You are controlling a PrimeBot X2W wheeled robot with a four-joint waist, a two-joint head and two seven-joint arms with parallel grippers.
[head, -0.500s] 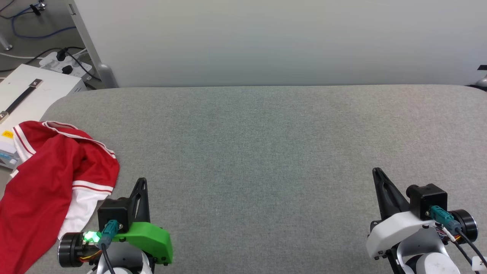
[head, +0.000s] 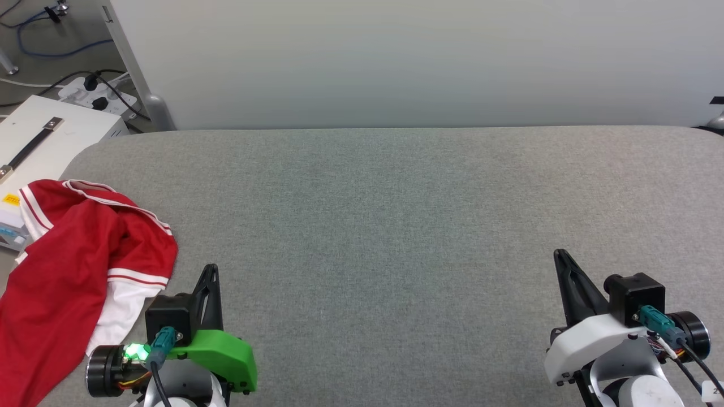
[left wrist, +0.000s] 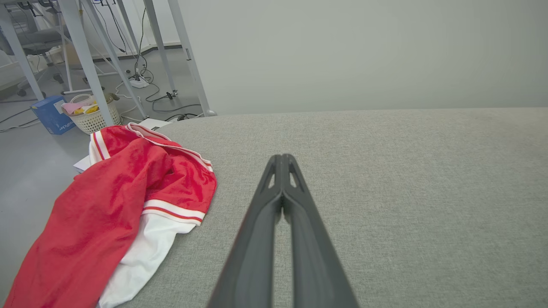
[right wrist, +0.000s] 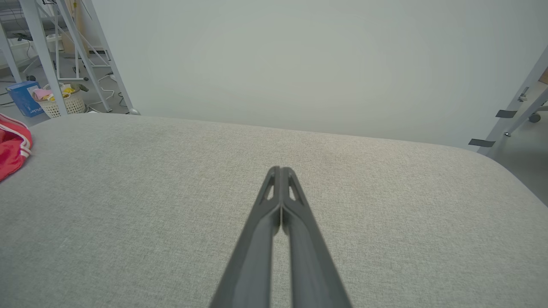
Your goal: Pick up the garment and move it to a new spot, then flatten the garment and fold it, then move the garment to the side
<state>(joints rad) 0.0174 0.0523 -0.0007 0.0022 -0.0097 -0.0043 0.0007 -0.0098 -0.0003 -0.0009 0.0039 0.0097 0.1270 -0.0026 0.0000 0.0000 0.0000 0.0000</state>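
From the head I look forward and down on the wide grey fabric-covered table (head: 396,215), catching its far edge and the pale grey wall panel (head: 396,62) behind. My left wrist camera rides low, sighting along the left gripper (left wrist: 282,157) across that top toward the panel, with the crumpled red-and-white jersey garment (left wrist: 107,205) near on its left. The right wrist camera faces likewise along the right gripper (right wrist: 280,169); the garment clips its left edge. All three share table and panel.

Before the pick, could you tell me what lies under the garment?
The garment rests on the grey table, draping over its left edge near a white box. Anything beneath its folds is hidden.
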